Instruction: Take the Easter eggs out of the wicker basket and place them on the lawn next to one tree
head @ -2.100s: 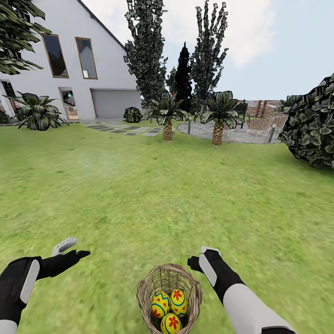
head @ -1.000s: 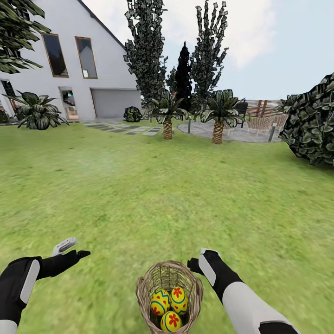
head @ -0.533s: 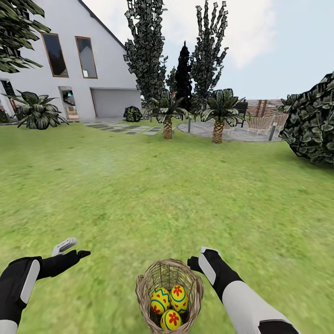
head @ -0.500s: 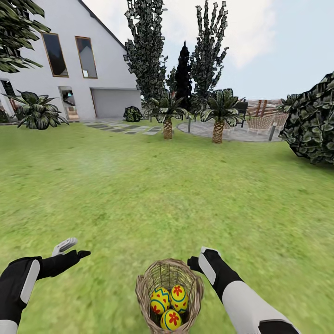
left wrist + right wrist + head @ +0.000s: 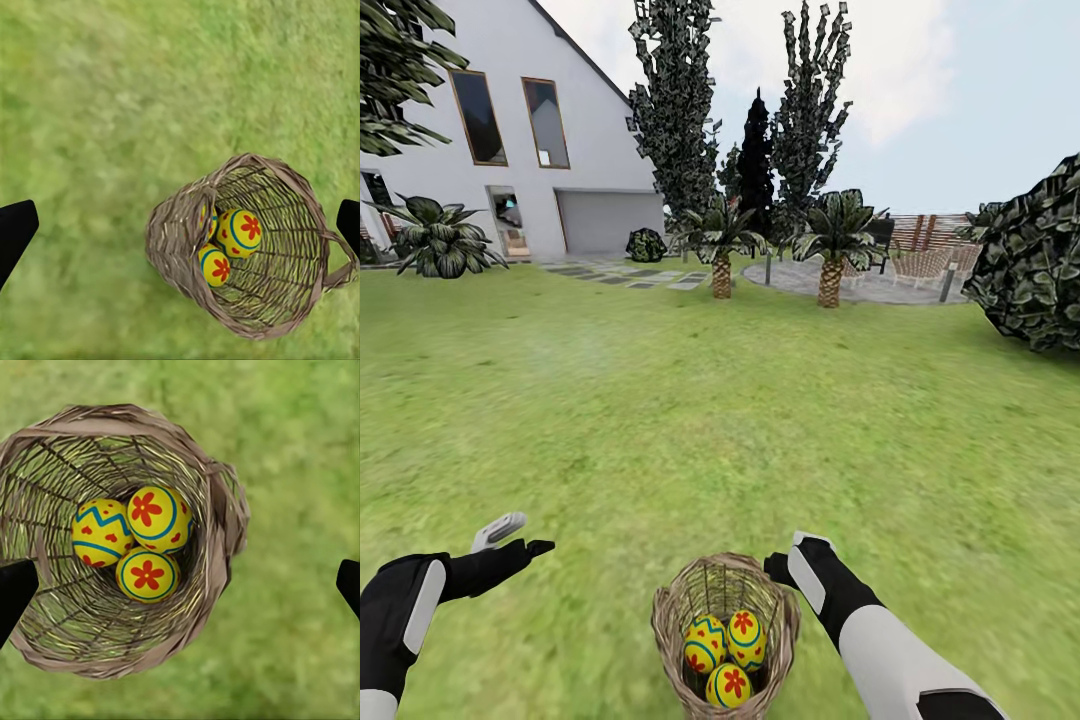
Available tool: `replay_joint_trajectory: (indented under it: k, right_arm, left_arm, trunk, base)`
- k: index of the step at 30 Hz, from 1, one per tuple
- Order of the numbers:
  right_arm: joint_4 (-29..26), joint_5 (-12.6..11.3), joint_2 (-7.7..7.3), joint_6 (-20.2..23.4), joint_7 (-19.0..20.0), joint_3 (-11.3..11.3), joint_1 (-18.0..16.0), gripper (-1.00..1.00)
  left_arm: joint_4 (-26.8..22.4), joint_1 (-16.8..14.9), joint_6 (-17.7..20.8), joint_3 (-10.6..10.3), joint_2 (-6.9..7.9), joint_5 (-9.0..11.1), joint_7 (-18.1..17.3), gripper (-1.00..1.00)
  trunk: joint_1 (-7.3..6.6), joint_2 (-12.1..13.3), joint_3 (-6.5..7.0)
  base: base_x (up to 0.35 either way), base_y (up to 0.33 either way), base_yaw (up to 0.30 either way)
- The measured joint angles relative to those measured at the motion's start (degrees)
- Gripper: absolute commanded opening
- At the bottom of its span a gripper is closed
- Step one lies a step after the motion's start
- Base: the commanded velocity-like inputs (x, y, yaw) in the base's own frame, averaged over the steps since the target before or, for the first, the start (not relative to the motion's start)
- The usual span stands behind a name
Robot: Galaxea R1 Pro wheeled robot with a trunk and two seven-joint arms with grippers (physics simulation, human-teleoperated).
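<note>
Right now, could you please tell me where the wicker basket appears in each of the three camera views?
Head view: the wicker basket sits at the bottom centre, beside the right hand.
Left wrist view: basket lies at the lower right of the picture, on grass.
Right wrist view: basket takes up the left and centre.
Shared landmark: the three Easter eggs clustered inside it.

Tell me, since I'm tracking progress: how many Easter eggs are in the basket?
3, all at the bottom of the wicker basket, clustered and touching: a zigzag-banded egg, a flower egg beside it, and another flower egg against both. None seem hidden.
</note>
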Motion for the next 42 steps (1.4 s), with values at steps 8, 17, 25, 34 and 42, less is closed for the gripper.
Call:
replay_joint_trajectory:
  k: [8, 17, 25, 34, 42]
  right_arm:
    - [0.0, 0.0, 0.00, -0.1, 0.0, 0.0, 0.0, 1.00]
    - [0.0, 0.0, 0.00, -0.2, 0.0, 0.0, 0.0, 1.00]
    - [0.0, 0.0, 0.00, -0.2, 0.0, 0.0, 0.0, 1.00]
    - [0.0, 0.0, 0.00, -0.3, 0.0, 0.0, 0.0, 1.00]
    - [0.0, 0.0, 0.00, -0.3, 0.0, 0.0, 0.0, 1.00]
  left_arm:
    - [0.0, 0.0, 0.0, 0.0, 0.00, 0.0, 0.0, 1.00]
    - [0.0, 0.0, 0.0, 0.0, 0.00, 0.0, 0.0, 1.00]
    - [0.0, 0.0, 0.7, 1.7, 0.14, 0.7, -1.2, 1.00]
    - [0.1, 0.1, 1.4, 7.9, 2.81, 1.5, -14.4, 1.00]
    - [0.1, 0.2, 1.5, 8.9, 3.08, 1.8, -17.0, 1.00]
  trunk:
    - [1.76, -3.2, -1.44]
    - [3.74, -6.8, -3.05]
    - [5.49, -10.0, -4.49]
    - [7.47, -13.6, -6.11]
    - [9.23, -16.9, -7.54]
  base:
    - [0.000, 0.000, 0.000]
    - [0.000, 0.000, 0.000]
    - [0.000, 0.000, 0.000]
    - [0.000, 0.000, 0.000]
    - [0.000, 0.000, 0.000]
